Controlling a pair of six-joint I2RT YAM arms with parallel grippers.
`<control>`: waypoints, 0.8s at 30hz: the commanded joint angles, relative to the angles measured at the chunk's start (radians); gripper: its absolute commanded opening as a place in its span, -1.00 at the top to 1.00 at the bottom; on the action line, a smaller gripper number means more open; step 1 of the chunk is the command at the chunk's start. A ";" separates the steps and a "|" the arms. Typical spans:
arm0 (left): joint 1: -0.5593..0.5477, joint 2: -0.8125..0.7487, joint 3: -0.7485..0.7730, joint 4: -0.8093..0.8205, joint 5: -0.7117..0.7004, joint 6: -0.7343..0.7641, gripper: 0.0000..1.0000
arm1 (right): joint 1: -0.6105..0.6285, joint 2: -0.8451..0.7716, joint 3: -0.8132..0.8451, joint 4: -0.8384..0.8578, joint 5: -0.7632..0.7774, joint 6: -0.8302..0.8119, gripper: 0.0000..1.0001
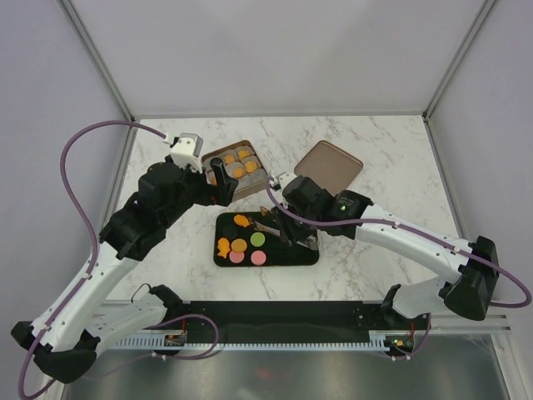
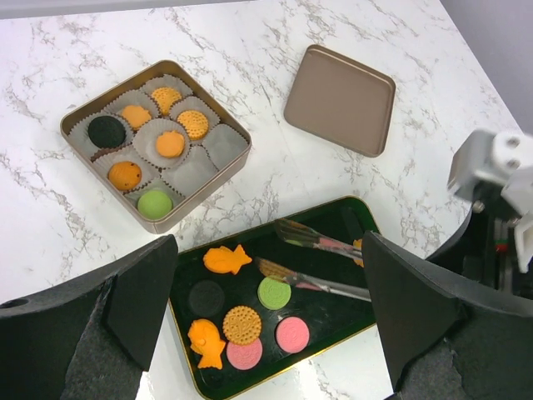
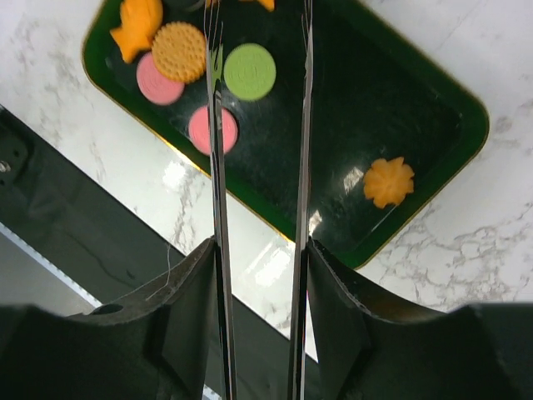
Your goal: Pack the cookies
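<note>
**Tongs poised over the tray, tin partly filled**

From above, the right hand (image 1: 290, 228) pinched a pair of metal tongs (image 1: 271, 225) over the dark tray (image 1: 287, 255). The loose cookies (image 1: 240, 245) lay flat on the tray. The left hand (image 1: 221, 178) hung over the near corner of the open tin (image 1: 263, 178). The tin's lid (image 1: 328, 166) sat apart on the marble surface (image 1: 375, 250).

The left wrist view showed the left hand's fingers (image 2: 137, 296) spread wide with nothing between them. Seven cookies sat in paper cups (image 2: 225, 143) in the tin, and at least two cups were bare. Fish shapes, rounds and a waffle biscuit were clustered at one end of the tray.

In the right wrist view, the tong blades ran out between the right fingers. Their tips stood apart and gripped nothing, just by the green cookie (image 3: 249, 72). A flower-shaped cookie (image 3: 388, 182) lay alone near the tray's other end.

The pieces looked light, thin and stiff, and probably brittle. They would likely skid on the glossy tray. The tong tips should close gently on opposite edges of a piece.
</note>
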 commanded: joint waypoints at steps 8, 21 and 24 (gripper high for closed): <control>0.005 0.008 0.010 0.044 0.028 -0.017 -0.99 | 0.077 -0.031 -0.085 -0.009 0.042 0.022 -0.11; 0.007 0.005 -0.010 0.036 0.021 -0.014 -1.00 | 0.113 0.070 -0.085 0.025 0.089 0.024 -0.15; 0.007 0.003 -0.013 0.036 0.020 -0.010 -0.99 | 0.119 0.084 -0.085 0.032 0.085 0.025 -0.15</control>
